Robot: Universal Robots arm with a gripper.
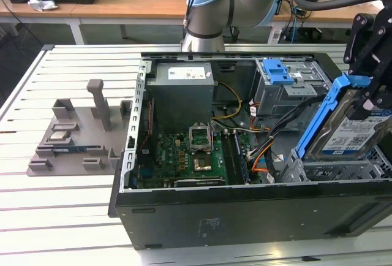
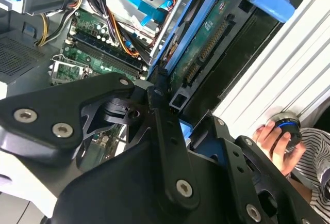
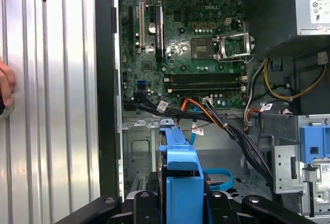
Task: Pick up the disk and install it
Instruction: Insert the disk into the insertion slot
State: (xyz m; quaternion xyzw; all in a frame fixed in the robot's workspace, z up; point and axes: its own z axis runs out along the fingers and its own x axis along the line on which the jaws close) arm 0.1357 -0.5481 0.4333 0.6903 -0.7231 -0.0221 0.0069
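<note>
the gripper [image 1: 370, 88] is clamping its fingers on the disk [image 1: 346, 134] at its upper end, and the disk is hanging tilted between them, above the open case [image 1: 245, 217].

One disk [image 1: 350, 130], one computer case [image 1: 245, 217]

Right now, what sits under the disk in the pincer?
An open grey drive bay, with a blue cable lying in it. The disk, held tilted in the pincer, covers the rest of the bay.
</note>
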